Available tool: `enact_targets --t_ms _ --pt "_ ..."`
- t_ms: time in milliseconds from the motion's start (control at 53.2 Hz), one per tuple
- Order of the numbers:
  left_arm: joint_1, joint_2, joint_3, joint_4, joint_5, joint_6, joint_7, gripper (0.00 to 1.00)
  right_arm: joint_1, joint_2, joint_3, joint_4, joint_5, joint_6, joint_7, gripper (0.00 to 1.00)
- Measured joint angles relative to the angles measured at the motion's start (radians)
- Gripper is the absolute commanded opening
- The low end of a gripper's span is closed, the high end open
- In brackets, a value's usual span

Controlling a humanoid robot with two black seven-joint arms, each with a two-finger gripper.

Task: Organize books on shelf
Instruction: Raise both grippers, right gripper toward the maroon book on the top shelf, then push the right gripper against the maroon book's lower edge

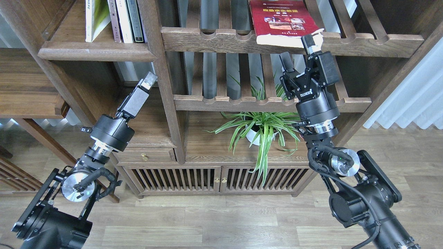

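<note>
The red book [282,20] with small photos lies flat on the upper slatted rack, its white page edge overhanging the notched front rail. My right gripper [298,52] is open just below and in front of that edge, one finger [309,43] against the book's lower right corner. The shelf [93,53], a solid dark board, is at the upper left. On it stand the yellow-green book [95,17], a thin maroon-spined book [112,20] and two more. My left gripper [147,81] is below the shelf by the upright post, holding nothing I can see; its fingers cannot be told apart.
A potted spider plant [263,128] stands on the low cabinet top under the right arm. A second slatted rack [242,102] lies between plant and book. The upright post [166,86] is right of my left gripper. A curtain [412,97] hangs at the right.
</note>
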Motion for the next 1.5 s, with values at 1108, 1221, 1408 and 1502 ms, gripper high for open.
enact_targets --t_ms 1108,1221,1408,1502 --pt "0.003 0.000 0.001 0.021 0.000 0.000 -0.001 0.96 0.066 0.019 -0.036 -0.059 -0.019 0.000 0.000 0.94" --pt "0.001 0.000 0.001 0.024 0.000 0.000 -0.001 0.96 0.081 0.014 -0.032 -0.060 -0.016 -0.014 0.000 0.94" --pt "-0.005 0.000 0.001 0.026 0.000 0.000 -0.001 0.96 0.091 0.011 -0.030 -0.061 -0.016 -0.071 0.000 0.94" --pt "-0.007 0.000 0.001 0.029 0.000 0.000 -0.001 0.96 0.098 0.010 -0.030 -0.061 -0.016 -0.090 0.000 0.94"
